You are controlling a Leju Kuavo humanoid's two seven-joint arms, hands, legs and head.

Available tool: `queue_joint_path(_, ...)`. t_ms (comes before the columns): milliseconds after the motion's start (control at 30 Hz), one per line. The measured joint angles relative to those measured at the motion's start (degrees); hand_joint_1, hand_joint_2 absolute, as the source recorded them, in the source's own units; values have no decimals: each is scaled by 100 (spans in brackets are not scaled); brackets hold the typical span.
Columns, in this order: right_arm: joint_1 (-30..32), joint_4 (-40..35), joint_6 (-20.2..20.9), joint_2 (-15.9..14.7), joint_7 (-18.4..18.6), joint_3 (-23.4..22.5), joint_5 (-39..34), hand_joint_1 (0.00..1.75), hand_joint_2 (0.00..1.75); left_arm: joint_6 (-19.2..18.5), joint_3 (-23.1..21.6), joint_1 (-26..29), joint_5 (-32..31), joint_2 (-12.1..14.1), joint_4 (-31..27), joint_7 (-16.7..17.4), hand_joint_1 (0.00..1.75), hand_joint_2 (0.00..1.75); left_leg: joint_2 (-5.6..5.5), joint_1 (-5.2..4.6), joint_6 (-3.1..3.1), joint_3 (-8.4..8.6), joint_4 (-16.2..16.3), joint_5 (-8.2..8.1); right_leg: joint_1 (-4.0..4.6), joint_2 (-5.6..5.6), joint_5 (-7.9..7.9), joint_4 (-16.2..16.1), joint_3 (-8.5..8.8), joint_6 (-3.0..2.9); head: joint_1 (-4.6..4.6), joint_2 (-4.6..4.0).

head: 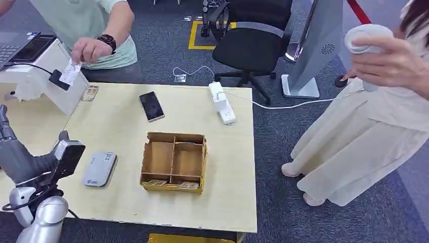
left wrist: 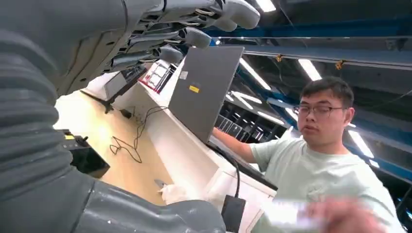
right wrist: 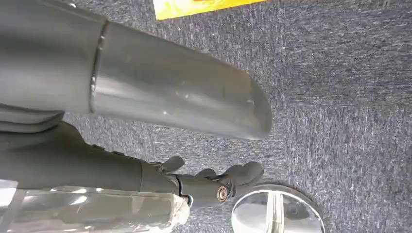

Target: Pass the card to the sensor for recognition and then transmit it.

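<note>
Looking down from the head view, you get a pale wooden table sitting on dark grey-blue carpet, with a yellow floor marking up behind it near a black office chair.

On the table: a cardboard divider box with two compartments roughly in the middle, a grey card reader just to its left, a dark phone further back, and a white power strip near the far right edge with its cable trailing off over the carpet.

A person in a pale green shirt stands at the far left corner, their hand pinching the white card right above a white box-like stand that has a laptop on top. A second person in a cream skirt is at the right, holding a pale grey rounded object.

The left hand is raised at the left edge of the table, well short of the card. From its wrist view the fingers are stretched out apart with nothing in them, ceiling strip lights behind.

The right hand hangs over the carpet beside a shiny round base, fingers open and extended and holding nothing.
</note>
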Motion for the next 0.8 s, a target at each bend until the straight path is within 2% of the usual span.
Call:
queue_joint_path(100,12,0,0,-2,-11,-13,4,0,0,-9,0,70,-46,-30,-37,2,0,175,0,0,0,0,0,0,0,0,-1,0,0,0,0,-2)
queue_joint_path(233,14,0,4,-2,-9,-31,66,0,0,-37,-2,113,-352,-33,-61,173,0,175,0,0,0,1,0,0,0,0,-1,0,-1,0,2,-2)
queue_joint_path(467,-6,0,46,-4,9,-37,155,0,0,-31,-57,-4,-1634,-26,13,675,0,175,0,0,0,1,0,0,0,0,0,0,-2,-1,-2,0)
queue_joint_path(667,-26,0,103,-4,11,-39,205,0,0,-11,-114,-191,-2403,57,221,1090,0,175,1,0,0,1,0,0,0,1,0,0,-3,-1,-2,0)
queue_joint_path(800,-48,0,120,-4,31,-39,247,0,0,4,-120,-290,-2926,133,365,1233,0,175,1,1,0,1,0,0,1,2,0,0,-3,-1,-2,0)
